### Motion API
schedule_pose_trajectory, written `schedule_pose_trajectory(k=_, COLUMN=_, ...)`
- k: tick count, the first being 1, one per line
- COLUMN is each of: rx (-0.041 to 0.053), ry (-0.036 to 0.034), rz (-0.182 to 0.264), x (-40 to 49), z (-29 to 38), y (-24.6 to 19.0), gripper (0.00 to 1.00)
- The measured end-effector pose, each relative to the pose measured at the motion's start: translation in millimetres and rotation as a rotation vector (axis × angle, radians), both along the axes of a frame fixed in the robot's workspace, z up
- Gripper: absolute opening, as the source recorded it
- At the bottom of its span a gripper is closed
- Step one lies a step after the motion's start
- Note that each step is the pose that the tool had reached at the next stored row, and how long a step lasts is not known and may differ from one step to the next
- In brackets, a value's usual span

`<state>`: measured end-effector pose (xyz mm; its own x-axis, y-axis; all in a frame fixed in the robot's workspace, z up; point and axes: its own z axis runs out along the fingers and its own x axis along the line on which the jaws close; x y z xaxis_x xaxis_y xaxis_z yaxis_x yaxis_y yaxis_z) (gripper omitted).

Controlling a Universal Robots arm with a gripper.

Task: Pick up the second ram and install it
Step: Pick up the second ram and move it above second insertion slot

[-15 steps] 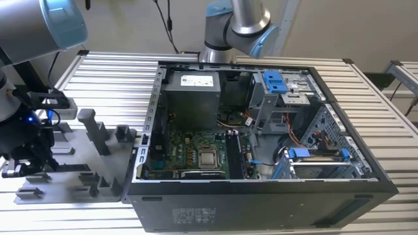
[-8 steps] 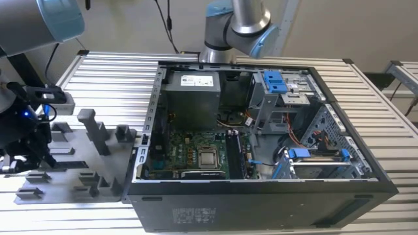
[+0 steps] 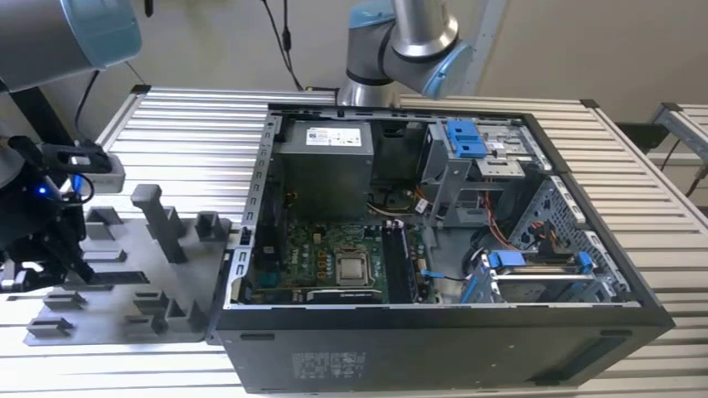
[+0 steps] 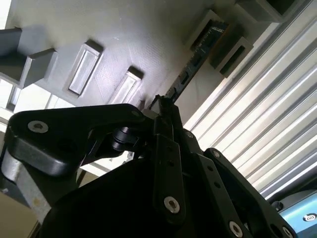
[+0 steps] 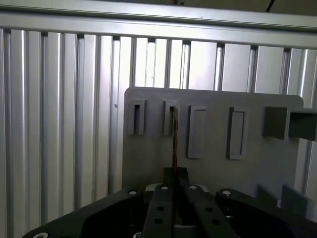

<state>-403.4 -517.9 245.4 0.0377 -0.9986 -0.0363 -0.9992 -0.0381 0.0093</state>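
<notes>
- The gripper holds the second ram [image 5: 175, 131] on edge above the grey plastic plate. The ram's far end is free in the air above a raised cradle [image 4: 237, 49] of the plate. In both wrist views the stick [image 4: 195, 59] runs from above that cradle straight into the gripper [image 5: 175, 172].
- The gripper's fingers are drawn together on the near end of the stick, with no gap visible beside the board. It looks like a thin pinch at one end only.
- Gripped this far from its middle, the board could twist between the pads. Its free end could also sag.
- The far end is clear above the cradle's walls, so a pull that is not square to the plate should not jam it.
- Upright posts [image 3: 166, 224] stand on the same plate, and the computer case [image 3: 443, 348] sits just beside it. A low sideways carry could knock the stick against a post or the case wall and shift it in the grip.
</notes>
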Motion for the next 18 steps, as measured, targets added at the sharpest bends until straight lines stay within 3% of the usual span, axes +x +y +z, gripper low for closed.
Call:
schedule_pose_trajectory(k=8, rx=0.0099, ry=0.0, rz=0.001, x=0.2, z=0.1, y=-2.2, gripper=0.14)
schedule_pose_trajectory(k=18, rx=0.0109, ry=-0.0003, rz=0.001, x=0.2, z=3.3, y=-2.3, gripper=0.14)
